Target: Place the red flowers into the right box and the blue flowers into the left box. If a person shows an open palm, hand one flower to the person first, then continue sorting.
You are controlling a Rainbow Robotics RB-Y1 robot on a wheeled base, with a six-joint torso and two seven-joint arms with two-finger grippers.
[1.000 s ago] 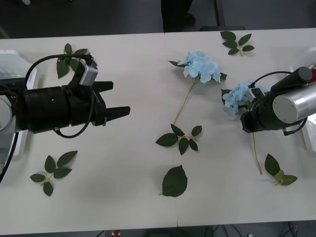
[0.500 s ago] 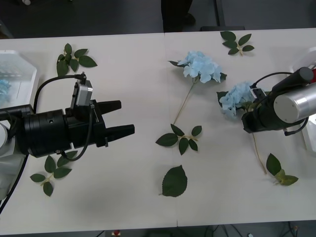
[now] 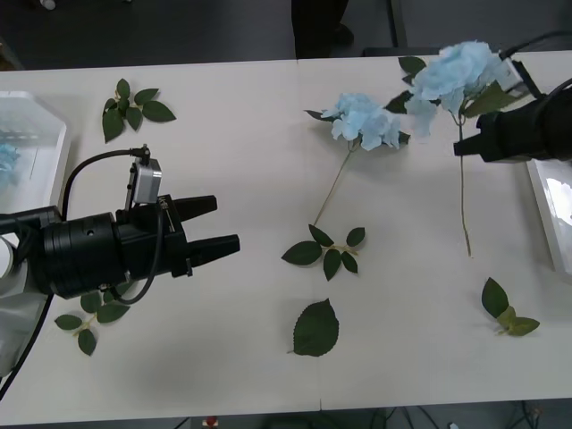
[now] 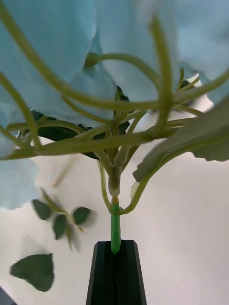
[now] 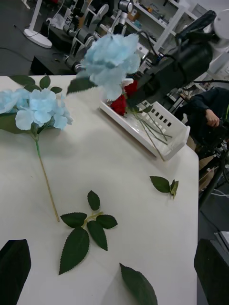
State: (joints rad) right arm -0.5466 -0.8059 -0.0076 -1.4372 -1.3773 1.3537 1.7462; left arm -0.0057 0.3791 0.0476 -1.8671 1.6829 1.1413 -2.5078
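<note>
- Right gripper (image 3: 465, 143), fingers clenched on stem of blue flower (image 3: 451, 71), held up off table (image 3: 241, 134) nr right box (image 3: 547, 210).
- Left gripper (image 3: 223, 228) released, nothing in it, over table's left part.
- 2nd blue flower (image 3: 365, 119) lying mid-table.
- Red flowers (image 5: 125, 97) in right box.

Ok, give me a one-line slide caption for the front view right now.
Right gripper lifts a blue flower by its stem above the table; left gripper waits open, another blue flower lying between them.

Bright, even overhead light on the white bench (image 3: 223, 357), shadows soft; the lifted blue flower (image 4: 57, 57) is blurred close up.
</note>
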